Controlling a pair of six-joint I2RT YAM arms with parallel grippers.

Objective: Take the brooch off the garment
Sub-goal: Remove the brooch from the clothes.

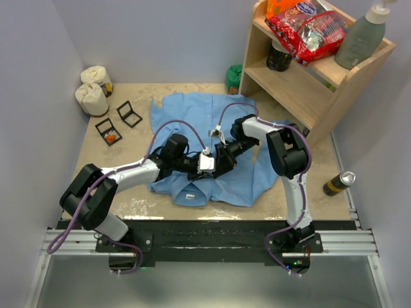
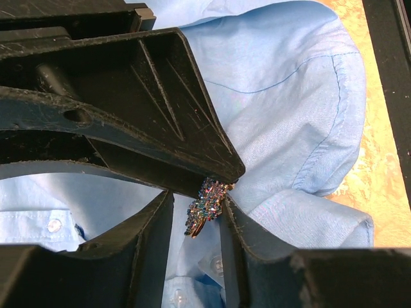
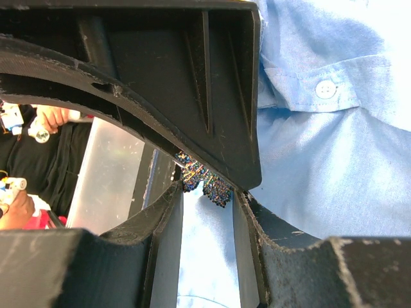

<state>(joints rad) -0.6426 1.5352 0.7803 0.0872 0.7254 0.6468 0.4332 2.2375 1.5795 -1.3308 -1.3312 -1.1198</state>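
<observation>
Left gripper fingers closing on the glittering blue-purple brooch, in the air above the crumpled light-blue garment mid-table, right gripper tips crowding the same brooch, its hold impossible to tell, white sacks far left, wooden shelf right

The brooch is in the air above the garment between the left gripper and right gripper.

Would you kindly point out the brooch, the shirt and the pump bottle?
brooch (image 2: 207,204): left wrist view, its glittering middle.
shirt (image 2: 289,83): left wrist view, bare blue cloth.
pump bottle (image 1: 358,42): top view, its body.
</observation>
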